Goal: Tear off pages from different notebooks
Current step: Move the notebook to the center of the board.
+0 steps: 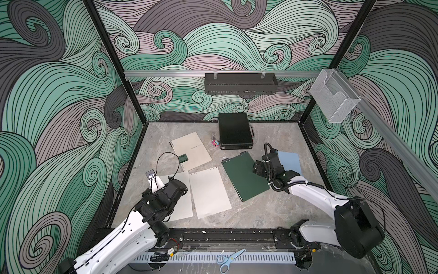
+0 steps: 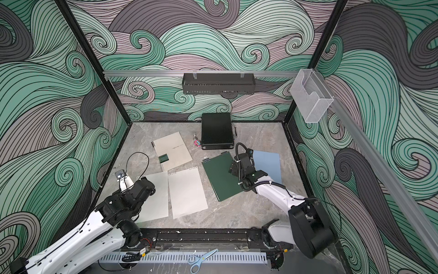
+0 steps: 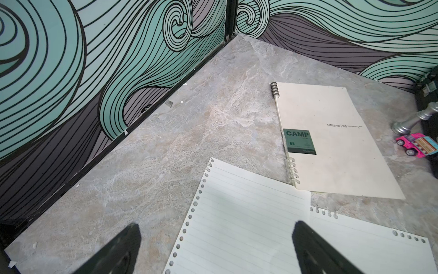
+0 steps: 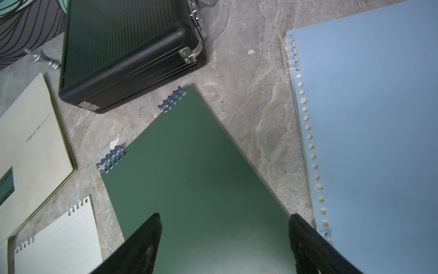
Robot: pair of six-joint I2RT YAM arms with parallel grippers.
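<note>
A grey, marble-patterned tabletop [image 1: 272, 213] carries everything. At its far edge lies a black ribbed hard case with metal latches [image 1: 234, 130], closed and flat.

Near the middle, turned at an angle, lies a dark green spiral-bound notebook [image 1: 241, 175], shut, with its blue coil segments toward the case. Just beside it on the right lies a light blue notebook with a clear coil [image 1: 290, 161], partly hidden by the right arm in both top views. On the left, only a little apart from the green one, a beige spiral-bound notebook with a small green "CAMP" label [image 1: 192, 149] lies closed.

Two loose off-white lined pages with punched holes along one edge lie flat nearer the front. One page [image 1: 209, 192] sits between the beige and the green notebook, and the second page [image 1: 183, 208] lies just beside it on the left, partly under the left arm.

The right gripper [image 4: 224, 217] hangs over the green cover with its jaws spread wide and nothing between them. It does not touch the cover. The left gripper [image 3: 216, 226] is also spread fully wide and holds nothing, above the hole edge of the second page.

Blue-handled scissors [image 1: 228, 259] lie on the front rail. A pink toy car [image 1: 215, 143] and a small silver metal peg [image 1: 213, 136] sit just beside the case.
</note>
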